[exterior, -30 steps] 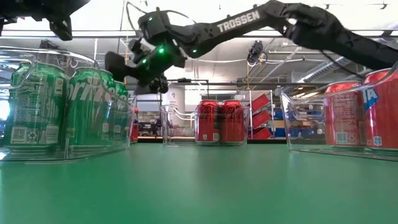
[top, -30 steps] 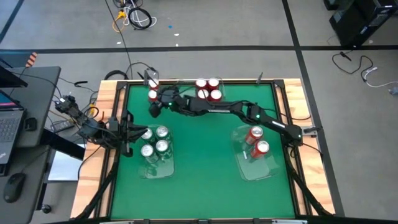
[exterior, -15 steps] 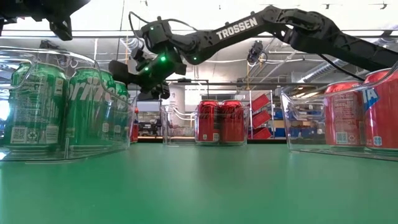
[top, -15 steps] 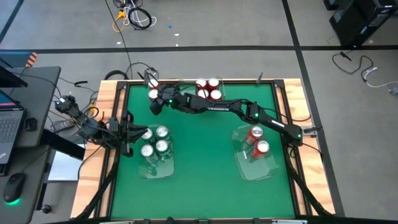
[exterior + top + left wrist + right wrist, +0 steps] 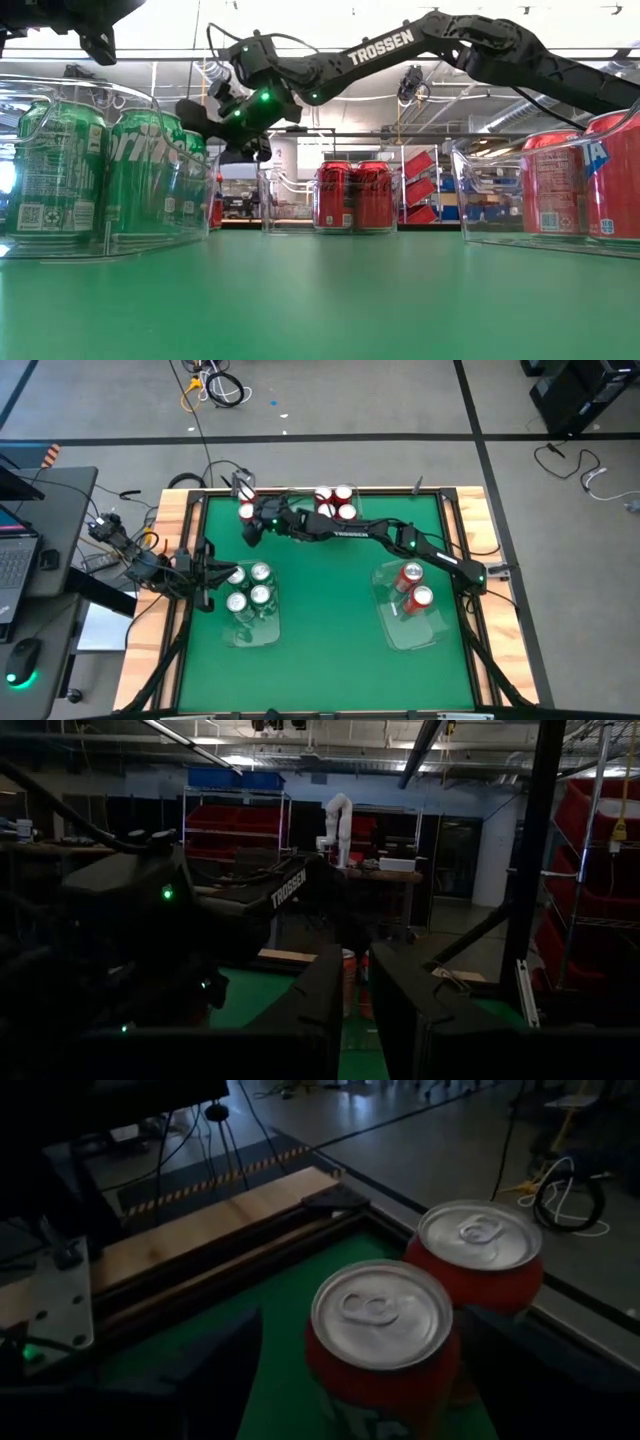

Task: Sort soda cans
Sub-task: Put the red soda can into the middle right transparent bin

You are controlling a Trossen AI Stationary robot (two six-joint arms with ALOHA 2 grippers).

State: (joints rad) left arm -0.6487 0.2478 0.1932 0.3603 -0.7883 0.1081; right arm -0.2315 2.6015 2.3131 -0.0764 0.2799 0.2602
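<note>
Right end effector (image 5: 246,532) hovers open above two red cans (image 5: 246,511) at the table's far-left edge (image 5: 300,491).

Worktop (image 5: 330,610): green surface, pale wood border. Green soda cans (image 5: 250,588): green bodies, silver tops, white lettering. Red soda cans in right tray (image 5: 412,586): red bodies, silver tops. Red soda cans at far edge (image 5: 335,503): same red and silver. Trays (image 5: 480,190): clear plastic. Arms (image 5: 420,40): black, white lettering, small green lights. Floor (image 5: 400,400): grey, dark stripes.
</note>
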